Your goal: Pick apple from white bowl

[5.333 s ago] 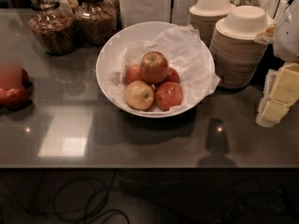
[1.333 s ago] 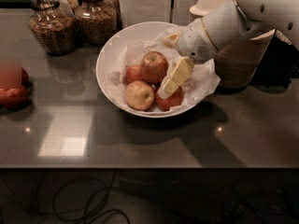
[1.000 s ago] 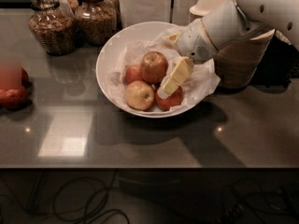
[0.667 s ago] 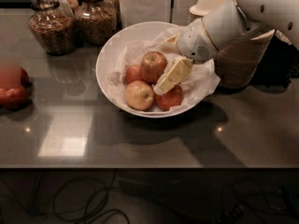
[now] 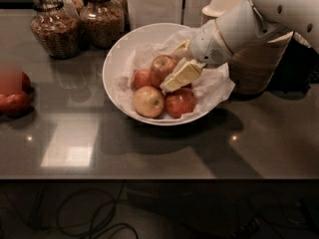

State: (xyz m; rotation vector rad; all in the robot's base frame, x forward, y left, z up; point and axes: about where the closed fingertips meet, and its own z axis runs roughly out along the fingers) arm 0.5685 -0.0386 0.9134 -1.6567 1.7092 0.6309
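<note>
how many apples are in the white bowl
4: big apple at back beside the gripper, small red apple left, yellow apple front-left, red apple front-right; more may be hidden.

White arm (image 5: pixel 259 19) w/ cream pincer (image 5: pixel 172 67) at tip

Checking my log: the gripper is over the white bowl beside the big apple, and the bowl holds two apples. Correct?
Not quite: the camera view shows at least four apples in the white bowl. The gripper is indeed beside the apple.
</note>
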